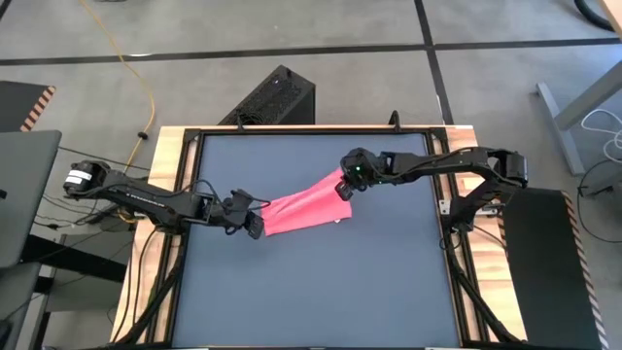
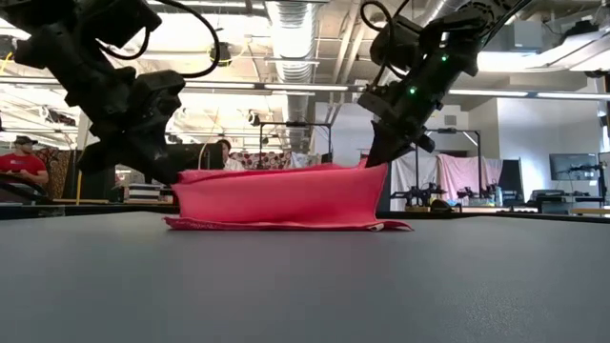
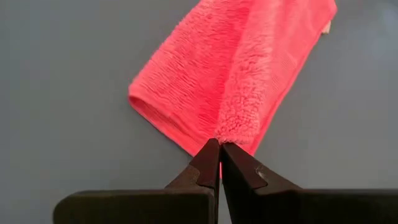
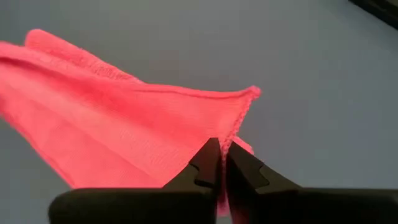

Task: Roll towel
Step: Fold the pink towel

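item: small bright pink terry towel [image 1: 303,207], soft and thin, folded over on itself into a long band. location: middle of the dark grey tabletop [image 1: 321,292], lying slantwise, one end nearer the left arm, the other nearer the right arm. the lower layer rests flat on the tabletop; the upper edge is lifted clear of it and stretched between the two grippers.

left gripper [image 3: 219,148]: at the towel's left end, black fingers pressed together and clenched on a fluffy corner of the towel.

right gripper [image 4: 221,149]: at the towel's right end, raised above the tabletop, fingers nearly together with the towel's hemmed edge pinched between them; that corner [image 2: 376,171] stands up as a peak.

surroundings: pale wooden frame [image 1: 170,146] around the tabletop; beyond it an open workshop with people seated well apart from the towel.
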Robot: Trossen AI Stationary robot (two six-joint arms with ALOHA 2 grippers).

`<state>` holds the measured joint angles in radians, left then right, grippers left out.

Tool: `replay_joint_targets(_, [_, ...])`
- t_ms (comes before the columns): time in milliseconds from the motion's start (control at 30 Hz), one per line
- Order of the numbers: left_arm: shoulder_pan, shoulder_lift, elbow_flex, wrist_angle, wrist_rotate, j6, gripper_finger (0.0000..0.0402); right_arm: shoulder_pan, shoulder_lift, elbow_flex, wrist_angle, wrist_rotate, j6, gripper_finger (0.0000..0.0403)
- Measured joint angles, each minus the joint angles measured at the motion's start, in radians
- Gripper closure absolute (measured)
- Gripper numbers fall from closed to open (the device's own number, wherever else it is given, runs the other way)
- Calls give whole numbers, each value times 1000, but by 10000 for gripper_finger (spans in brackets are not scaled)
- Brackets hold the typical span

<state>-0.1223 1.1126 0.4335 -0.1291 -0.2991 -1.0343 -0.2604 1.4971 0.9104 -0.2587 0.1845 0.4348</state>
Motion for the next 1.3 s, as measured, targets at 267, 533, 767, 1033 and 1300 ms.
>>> replay_joint_targets(267, [0,0,0,-1,-1,-1,401,1,0,0,-14,26,5,295])
replay_joint_targets(533, [0,0,0,-1,0,0,401,-13,14,0,-24,25,71,240])
replay_joint_targets(767, [0,0,0,7,0,1,401,-57,150,-1,63,-199,156,238])
replay_joint_targets(1033, [-3,0,0,10,24,0,401,-64,189,3,160,-148,162,247])
replay_joint_targets(1300, [-3,0,0,9,25,0,402,-150,185,3,159,-176,139,248])
